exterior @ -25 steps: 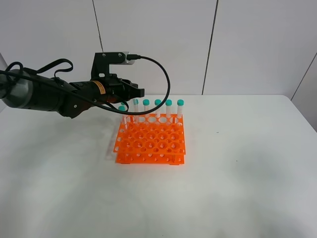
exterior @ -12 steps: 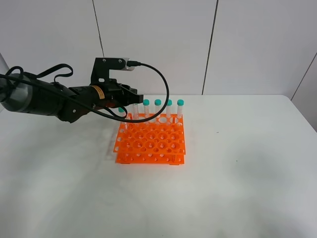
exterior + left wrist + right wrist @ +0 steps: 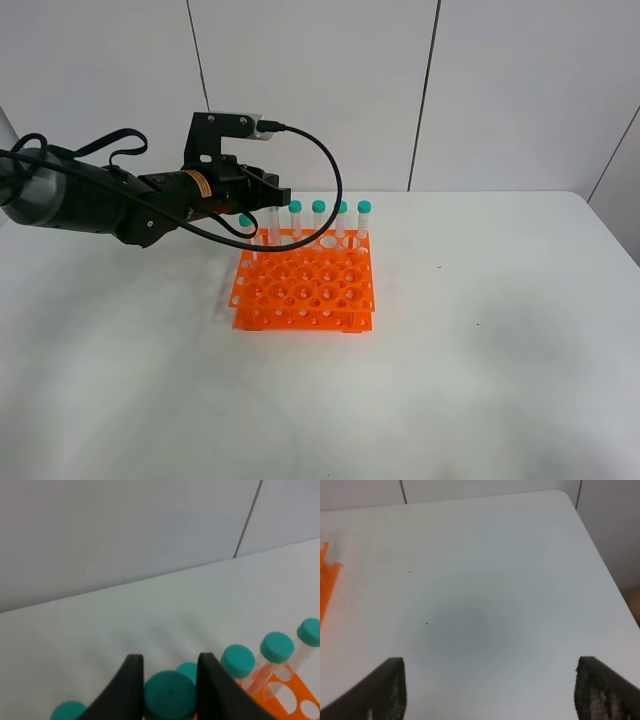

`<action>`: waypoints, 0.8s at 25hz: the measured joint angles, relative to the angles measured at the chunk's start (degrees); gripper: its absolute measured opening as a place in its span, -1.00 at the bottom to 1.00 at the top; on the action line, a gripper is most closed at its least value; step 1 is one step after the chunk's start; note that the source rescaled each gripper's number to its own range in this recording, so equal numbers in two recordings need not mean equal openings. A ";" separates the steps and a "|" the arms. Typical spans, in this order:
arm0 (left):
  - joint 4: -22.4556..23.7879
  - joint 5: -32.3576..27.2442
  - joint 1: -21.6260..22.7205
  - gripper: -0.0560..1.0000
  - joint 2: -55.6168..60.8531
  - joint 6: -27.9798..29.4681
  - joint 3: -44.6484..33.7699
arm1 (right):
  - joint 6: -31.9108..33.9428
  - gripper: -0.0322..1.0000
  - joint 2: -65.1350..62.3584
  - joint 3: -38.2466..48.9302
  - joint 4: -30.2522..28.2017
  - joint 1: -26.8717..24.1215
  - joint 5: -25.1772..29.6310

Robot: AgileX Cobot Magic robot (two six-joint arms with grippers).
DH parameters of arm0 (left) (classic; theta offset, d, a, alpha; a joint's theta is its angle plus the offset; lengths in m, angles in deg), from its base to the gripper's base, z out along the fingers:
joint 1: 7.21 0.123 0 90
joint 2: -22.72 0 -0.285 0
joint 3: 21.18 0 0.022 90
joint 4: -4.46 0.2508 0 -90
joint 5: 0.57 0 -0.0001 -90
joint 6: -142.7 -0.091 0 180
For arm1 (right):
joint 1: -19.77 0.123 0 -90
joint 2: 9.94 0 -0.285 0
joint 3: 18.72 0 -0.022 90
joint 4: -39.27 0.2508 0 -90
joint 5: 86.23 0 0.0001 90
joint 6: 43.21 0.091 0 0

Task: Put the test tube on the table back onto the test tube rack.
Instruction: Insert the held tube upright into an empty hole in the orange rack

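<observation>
The surface [image 3: 480, 380] is smooth, matt white. The test tube rack [image 3: 305, 318] is bright orange plastic, faintly glossy. The test tube [image 3: 169, 696] shows a smooth, matt teal cap; neighbouring tubes [image 3: 300, 655] have clear plastic walls. The left fingers [image 3: 122, 690] look matt black.

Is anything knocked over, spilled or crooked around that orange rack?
Nothing stands out. The test tube rack sits flat on the table, its capped tubes upright along the back row. The left gripper is shut on one test tube by that row. No spill shows.
</observation>
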 joint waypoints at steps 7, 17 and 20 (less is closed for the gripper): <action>0.00 -0.42 0.00 -0.89 0.00 -0.85 0.00 | 0.00 0.63 0.00 0.00 0.00 0.00 0.00; 0.00 0.01 0.00 -0.89 0.00 -2.16 0.00 | 0.00 0.63 0.00 0.00 0.00 0.00 0.00; 0.00 0.52 0.00 -0.89 0.00 -2.16 0.00 | 0.00 0.63 0.00 0.00 0.00 0.00 0.00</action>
